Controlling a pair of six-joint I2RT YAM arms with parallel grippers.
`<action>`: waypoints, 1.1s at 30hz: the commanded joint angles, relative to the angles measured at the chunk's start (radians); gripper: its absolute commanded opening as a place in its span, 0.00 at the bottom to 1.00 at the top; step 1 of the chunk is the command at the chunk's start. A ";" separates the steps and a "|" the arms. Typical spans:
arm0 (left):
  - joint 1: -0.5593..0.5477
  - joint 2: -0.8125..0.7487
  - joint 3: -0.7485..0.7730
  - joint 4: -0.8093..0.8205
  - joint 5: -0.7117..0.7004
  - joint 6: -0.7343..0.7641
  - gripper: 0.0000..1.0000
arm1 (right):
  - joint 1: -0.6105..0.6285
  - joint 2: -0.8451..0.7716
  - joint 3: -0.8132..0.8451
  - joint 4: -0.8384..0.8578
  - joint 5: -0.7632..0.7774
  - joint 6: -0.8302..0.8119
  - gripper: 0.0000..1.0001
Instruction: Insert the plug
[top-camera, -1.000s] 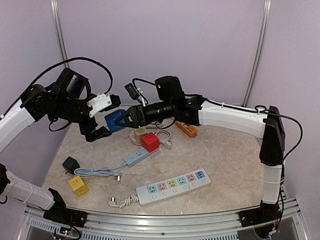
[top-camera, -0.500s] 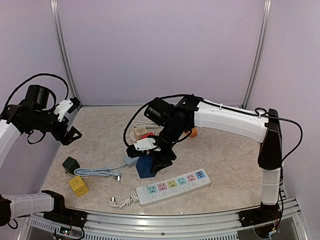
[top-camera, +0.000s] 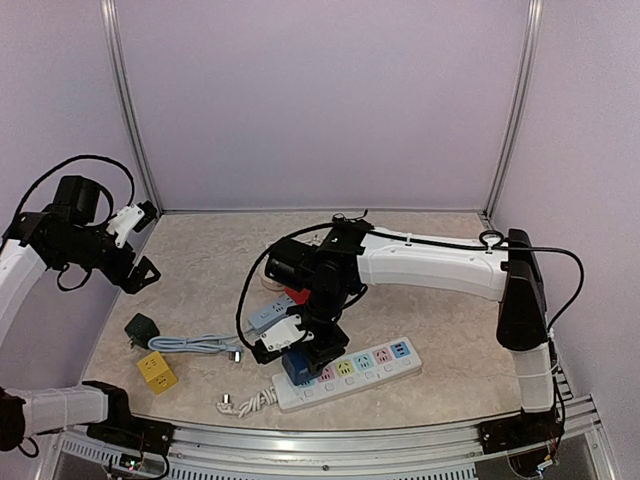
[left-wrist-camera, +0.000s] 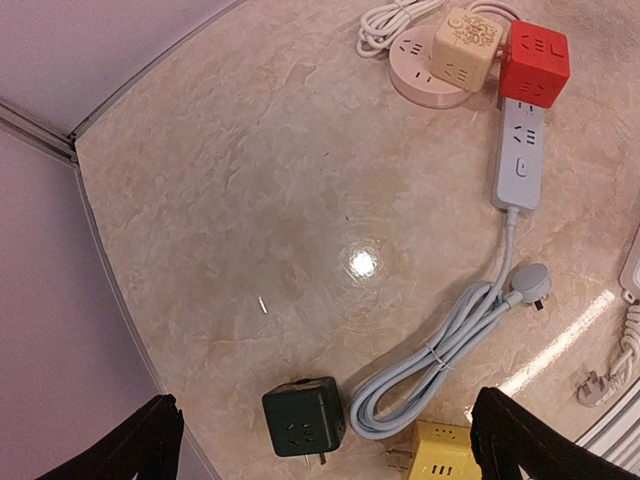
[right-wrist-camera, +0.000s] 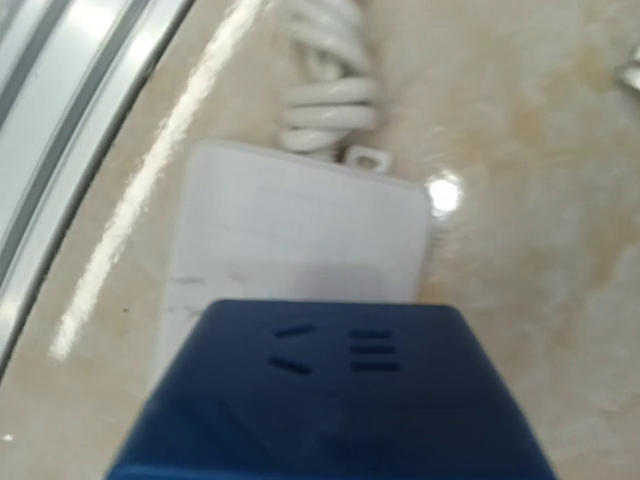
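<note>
My right gripper (top-camera: 300, 348) is shut on a dark blue cube plug (top-camera: 297, 368) and holds it over the left end of the white power strip (top-camera: 365, 366), touching or nearly touching it. In the right wrist view the blue cube (right-wrist-camera: 335, 400) fills the bottom and hides my fingers. The strip's plain white end (right-wrist-camera: 300, 235) and its coiled cord lie just beyond it. My left gripper (top-camera: 146, 243) is open and empty, raised at the far left; its view looks down between the open fingertips (left-wrist-camera: 150, 440).
A dark green cube (left-wrist-camera: 304, 422) and a yellow cube (left-wrist-camera: 440, 455) lie at the front left beside a coiled grey cord and its grey strip (left-wrist-camera: 520, 160). A red cube (left-wrist-camera: 534, 64), a beige cube (left-wrist-camera: 465, 40) and a pink round socket (left-wrist-camera: 415, 72) sit further back.
My right arm has carried the blue cube from mid-air down and forward onto the white strip's left end. My left arm drew back to the left a second ago and now holds still.
</note>
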 joint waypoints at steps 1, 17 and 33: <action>0.006 0.000 -0.006 0.005 0.002 -0.009 0.99 | 0.020 0.023 0.019 -0.023 0.058 0.042 0.00; 0.006 0.002 -0.006 0.007 0.010 -0.005 0.99 | 0.044 0.048 -0.010 -0.010 0.061 0.074 0.00; 0.006 0.000 -0.006 0.006 0.013 0.000 0.99 | 0.057 0.075 -0.011 -0.031 0.072 0.078 0.00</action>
